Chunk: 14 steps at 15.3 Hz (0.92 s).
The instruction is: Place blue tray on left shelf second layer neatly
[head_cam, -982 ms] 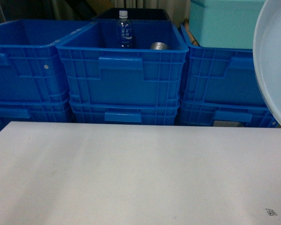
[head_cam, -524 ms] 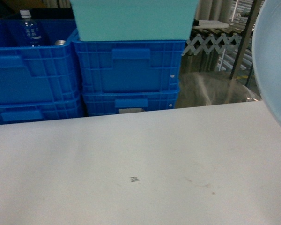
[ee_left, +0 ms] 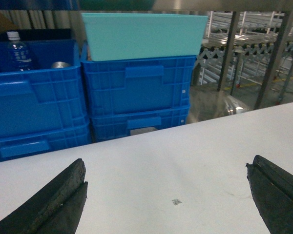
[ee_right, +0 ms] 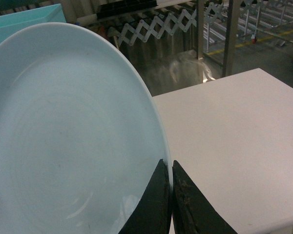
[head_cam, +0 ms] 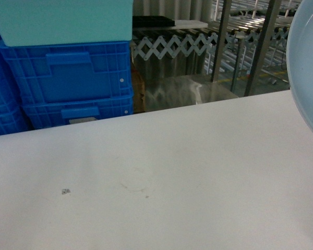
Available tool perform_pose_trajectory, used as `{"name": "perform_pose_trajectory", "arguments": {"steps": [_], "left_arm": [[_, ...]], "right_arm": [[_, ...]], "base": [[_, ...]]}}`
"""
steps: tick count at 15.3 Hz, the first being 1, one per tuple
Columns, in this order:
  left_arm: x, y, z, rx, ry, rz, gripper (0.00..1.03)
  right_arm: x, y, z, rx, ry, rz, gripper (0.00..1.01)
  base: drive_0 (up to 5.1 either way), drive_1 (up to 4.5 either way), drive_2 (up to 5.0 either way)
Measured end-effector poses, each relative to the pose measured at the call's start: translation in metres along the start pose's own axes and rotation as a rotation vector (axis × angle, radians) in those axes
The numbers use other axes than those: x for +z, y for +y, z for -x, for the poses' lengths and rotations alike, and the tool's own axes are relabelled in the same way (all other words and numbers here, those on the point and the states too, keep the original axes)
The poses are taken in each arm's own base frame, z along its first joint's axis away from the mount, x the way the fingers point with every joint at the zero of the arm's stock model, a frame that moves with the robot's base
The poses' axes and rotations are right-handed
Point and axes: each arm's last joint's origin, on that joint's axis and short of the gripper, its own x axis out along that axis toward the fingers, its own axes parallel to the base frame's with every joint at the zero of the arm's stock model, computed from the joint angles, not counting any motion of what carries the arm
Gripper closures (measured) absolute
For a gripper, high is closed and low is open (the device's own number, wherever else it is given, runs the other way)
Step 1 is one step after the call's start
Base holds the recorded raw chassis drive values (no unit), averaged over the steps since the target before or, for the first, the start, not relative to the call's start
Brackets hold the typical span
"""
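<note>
Currently the right gripper (ee_right: 169, 195) is pinched shut on the rim of the blue tray (ee_right: 68, 136), holding it edge-up above the white table (head_cam: 161, 172) at the right of the head view. The left gripper (ee_left: 166, 200) hangs spread wide, holding nothing. This looks like the carrying step. Next, the tray likely needs bringing to the steel shelf (head_cam: 250, 41) and levelling. Being round, it has no long axis; its hollow face faces the wrist camera.

White table (head_cam: 161, 172) bare ahead; stacked blue crates (head_cam: 68, 78) and turquoise box (head_cam: 62, 18) wall its far-left edge; right of crates, open gap, seemingly.
</note>
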Motion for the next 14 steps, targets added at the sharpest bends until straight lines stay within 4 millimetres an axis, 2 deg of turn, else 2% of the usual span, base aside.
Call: {"name": "perform_pose_trajectory", "arguments": {"steps": [3, 14], "left_arm": [[-0.0001, 0.0001, 0.0, 0.003, 0.001, 0.0, 0.05], [-0.0001, 0.0001, 0.0, 0.004, 0.001, 0.0, 0.05]], "right_arm": [[0.0, 0.0003, -0.0001, 0.008, 0.0, 0.0, 0.99], [0.0001, 0.0013, 0.0004, 0.015, -0.002, 0.002, 0.99]], "base": [[-1.3, -1.3, -1.3], [3.3, -3.16, -4.8]]}}
